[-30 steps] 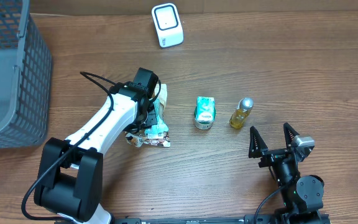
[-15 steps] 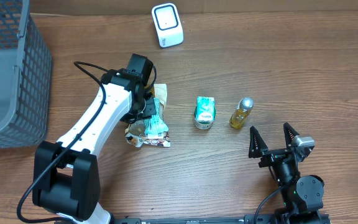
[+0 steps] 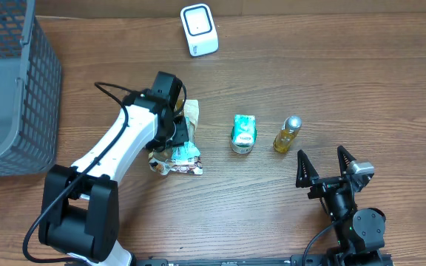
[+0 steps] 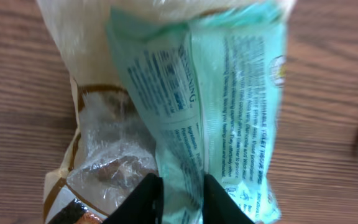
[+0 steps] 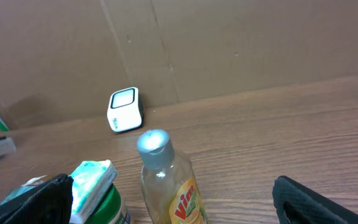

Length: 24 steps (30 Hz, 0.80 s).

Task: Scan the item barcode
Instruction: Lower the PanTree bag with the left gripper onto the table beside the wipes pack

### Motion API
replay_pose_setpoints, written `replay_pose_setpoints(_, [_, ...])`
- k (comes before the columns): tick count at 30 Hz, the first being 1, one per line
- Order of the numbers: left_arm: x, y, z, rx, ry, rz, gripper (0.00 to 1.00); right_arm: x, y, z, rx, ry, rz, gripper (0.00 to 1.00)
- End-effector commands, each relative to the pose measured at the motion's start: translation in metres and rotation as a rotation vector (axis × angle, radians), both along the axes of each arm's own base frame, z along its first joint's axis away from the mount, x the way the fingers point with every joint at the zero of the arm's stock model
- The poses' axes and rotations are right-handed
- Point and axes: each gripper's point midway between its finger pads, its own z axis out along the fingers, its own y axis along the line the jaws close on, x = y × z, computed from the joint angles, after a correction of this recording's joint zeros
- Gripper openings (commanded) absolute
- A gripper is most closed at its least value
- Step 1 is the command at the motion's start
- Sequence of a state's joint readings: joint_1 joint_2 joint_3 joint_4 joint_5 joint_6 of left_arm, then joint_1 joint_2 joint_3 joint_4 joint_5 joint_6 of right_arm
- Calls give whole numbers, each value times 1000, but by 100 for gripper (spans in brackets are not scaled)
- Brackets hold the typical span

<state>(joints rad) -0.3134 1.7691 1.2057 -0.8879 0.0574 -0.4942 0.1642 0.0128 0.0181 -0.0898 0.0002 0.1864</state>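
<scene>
Left pincer (image 4: pixel 180 182): narrow, its two dark fingers pinching a fold at the edge of the teal packet (image 4: pixel 229 106); from overhead the wrist hides the jaws.
Teal packet: on the table (image 3: pixel 346 74), left of centre, lying partly on top of a clear bag (image 4: pixel 104 149); printed small text faces up, and no barcode can be made out on that face.
Clear bag: flat on the table under the packet, brown trim along one edge, contents not readable.
Scanner (image 3: pixel 199 29): small white box at the far edge of the table, well apart from the packet.
Right pincer (image 3: pixel 320 154): wide, holding nothing, well above the near right of the table.
Bottle (image 5: pixel 166 177): upright, silver cap, yellow liquid, just ahead of the right pincer.
Green tub (image 3: pixel 243 134): between the packet and the bottle.
Basket (image 3: pixel 13 96): grey mesh, at the far left.
</scene>
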Motion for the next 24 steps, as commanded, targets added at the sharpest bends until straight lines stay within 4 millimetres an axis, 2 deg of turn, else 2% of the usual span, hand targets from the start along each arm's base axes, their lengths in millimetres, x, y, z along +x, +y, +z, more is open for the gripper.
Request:
replay_pose_setpoints(1, [-9, 18, -10, 95, 8, 6, 22, 0, -1, -1, 1, -6, -6, 100])
replay_pose_setpoints(3, [-10, 25, -12, 130, 6, 12, 22, 0, -1, -1, 1, -6, -6, 100])
replay_pose_setpoints(7, [-10, 26, -13, 134, 2, 11, 21, 0, -1, -1, 1, -6, -6, 100])
replay_pose_setpoints(8, [-9, 26, -13, 134, 2, 11, 19, 0, -1, -1, 1, -6, -6, 100])
replay_pose_setpoints(10, [-9, 26, -13, 134, -2, 10, 4, 0, -1, -1, 1, -6, -6, 100])
replay_pose_setpoints(14, [-2, 26, -10, 126, -21, 19, 4, 0, -1, -1, 1, -6, -6, 100])
replay_pose_setpoints(19, [12, 28, 16, 115, -64, 29, 4, 0, -1, -1, 1, -6, -6, 100])
replay_pose_setpoints(24, [20, 42, 43, 111, -95, 47, 4, 0, -1, -1, 1, -6, -6, 100])
